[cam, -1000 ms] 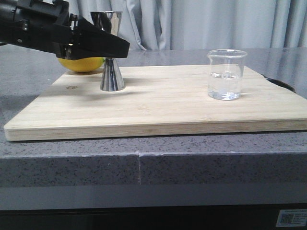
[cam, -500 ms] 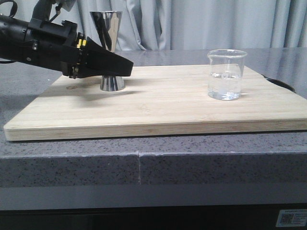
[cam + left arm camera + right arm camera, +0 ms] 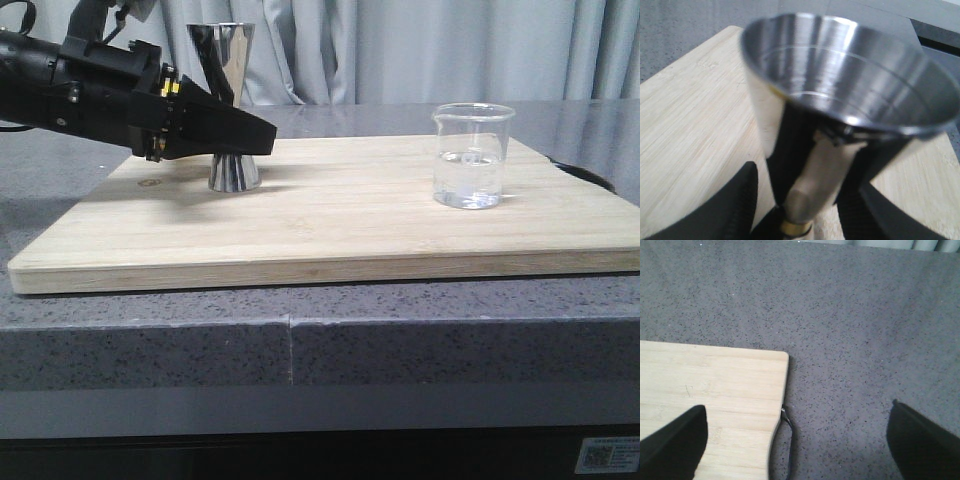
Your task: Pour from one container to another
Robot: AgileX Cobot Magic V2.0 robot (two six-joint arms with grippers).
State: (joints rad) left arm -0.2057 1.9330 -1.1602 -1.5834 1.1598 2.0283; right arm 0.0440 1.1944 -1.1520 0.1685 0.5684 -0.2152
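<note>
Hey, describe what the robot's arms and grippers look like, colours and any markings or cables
The left arm is matte black and boxy, tapering to the left gripper, with small yellow marks and a black cable loop above. The right gripper shows only two black, rounded fingers.

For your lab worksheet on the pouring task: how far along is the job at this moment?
Nothing is poured yet: the beaker stands untouched on the cutting board, still holding clear liquid. In hand: the left claw straddles the jigger at its waist. Left: grasping the beaker with the open right claw, and pouring.
</note>
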